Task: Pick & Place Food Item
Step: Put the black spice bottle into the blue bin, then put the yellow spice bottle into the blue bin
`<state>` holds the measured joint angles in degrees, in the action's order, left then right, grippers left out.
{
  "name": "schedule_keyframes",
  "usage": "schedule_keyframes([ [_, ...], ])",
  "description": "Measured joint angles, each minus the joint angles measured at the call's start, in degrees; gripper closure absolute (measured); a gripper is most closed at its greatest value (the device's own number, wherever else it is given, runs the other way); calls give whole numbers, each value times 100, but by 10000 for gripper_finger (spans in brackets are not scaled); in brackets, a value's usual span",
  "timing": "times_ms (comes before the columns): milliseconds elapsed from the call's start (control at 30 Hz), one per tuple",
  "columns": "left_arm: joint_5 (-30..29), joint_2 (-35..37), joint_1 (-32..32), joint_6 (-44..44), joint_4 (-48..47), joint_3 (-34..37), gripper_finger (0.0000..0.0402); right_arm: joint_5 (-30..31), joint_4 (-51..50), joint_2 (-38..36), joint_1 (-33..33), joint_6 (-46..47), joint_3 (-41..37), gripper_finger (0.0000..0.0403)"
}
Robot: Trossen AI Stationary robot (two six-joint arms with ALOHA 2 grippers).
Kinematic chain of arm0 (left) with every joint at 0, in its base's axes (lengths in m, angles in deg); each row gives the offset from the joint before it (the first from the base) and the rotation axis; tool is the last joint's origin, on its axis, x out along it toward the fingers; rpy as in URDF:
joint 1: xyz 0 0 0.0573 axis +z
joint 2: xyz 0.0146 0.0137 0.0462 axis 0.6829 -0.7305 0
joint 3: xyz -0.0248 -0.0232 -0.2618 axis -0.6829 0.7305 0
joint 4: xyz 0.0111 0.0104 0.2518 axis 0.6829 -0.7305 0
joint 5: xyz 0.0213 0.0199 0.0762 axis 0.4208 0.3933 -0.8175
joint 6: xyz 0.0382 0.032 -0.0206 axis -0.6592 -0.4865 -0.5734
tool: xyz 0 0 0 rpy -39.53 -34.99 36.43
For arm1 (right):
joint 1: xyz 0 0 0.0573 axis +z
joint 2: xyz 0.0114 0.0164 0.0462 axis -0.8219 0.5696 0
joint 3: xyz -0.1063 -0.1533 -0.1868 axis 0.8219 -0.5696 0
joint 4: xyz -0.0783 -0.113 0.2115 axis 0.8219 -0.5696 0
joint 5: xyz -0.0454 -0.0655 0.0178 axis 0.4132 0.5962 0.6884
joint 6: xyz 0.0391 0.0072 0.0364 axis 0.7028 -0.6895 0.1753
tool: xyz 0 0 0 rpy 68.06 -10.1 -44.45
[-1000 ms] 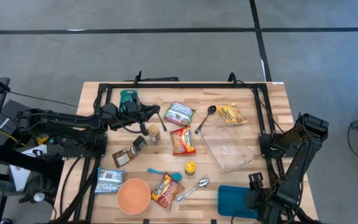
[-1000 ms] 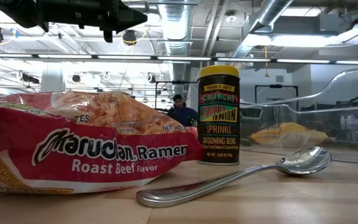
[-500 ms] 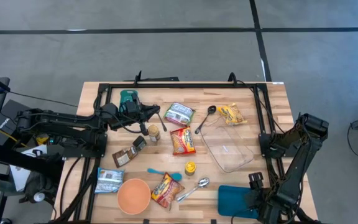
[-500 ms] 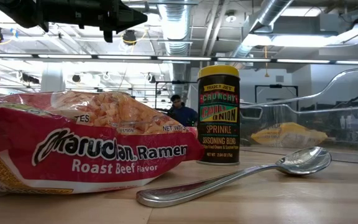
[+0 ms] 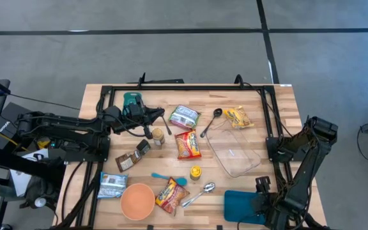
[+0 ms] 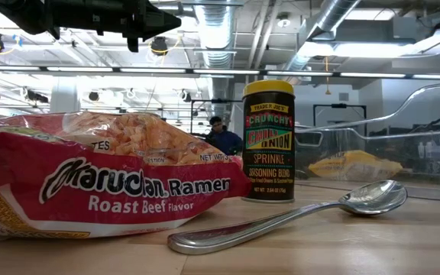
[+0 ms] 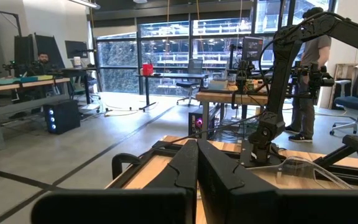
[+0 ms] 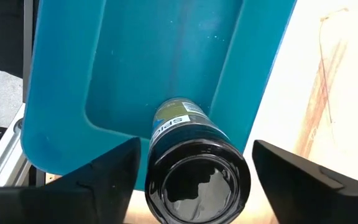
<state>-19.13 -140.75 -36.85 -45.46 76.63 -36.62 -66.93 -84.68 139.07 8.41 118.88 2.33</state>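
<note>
Counter [image 5: 280, 121]: pale wood planks, matt, visible grain. Black metal frame [image 5: 184, 87] around it, matt finish. Ramen packet [image 6: 90, 179]: glossy printed plastic film, crinkled, catching highlights. Seasoning jar [image 6: 268, 141]: dark glossy body with printed paper label, yellow plastic lid. Spoon [image 6: 296, 214]: polished metal, mirror-like bowl. Clear container [image 5: 235, 152]: transparent smooth plastic, shiny edges. Teal tray [image 8: 160, 62]: smooth plastic, satin sheen, faint scuffs. Spice jar [image 8: 194, 165] on it: glossy dark lid reflecting ceiling lights, paper label. Orange bowl [image 5: 137, 200]: matt plastic. Left end effector [image 7: 197, 180]: matt black plastic fingers. Floor [image 5: 171, 51]: grey concrete, dull.
</note>
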Motion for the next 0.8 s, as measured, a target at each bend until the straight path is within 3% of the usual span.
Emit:
schedule_keyframes([
  [300, 1, 0, 1, 0, 0, 0, 402, 47, -7, 0, -2, -2, 24, 29],
  [800, 0, 0, 0, 0, 0, 0, 402, 575, -497, -2, -2, -207, 564, 26],
])
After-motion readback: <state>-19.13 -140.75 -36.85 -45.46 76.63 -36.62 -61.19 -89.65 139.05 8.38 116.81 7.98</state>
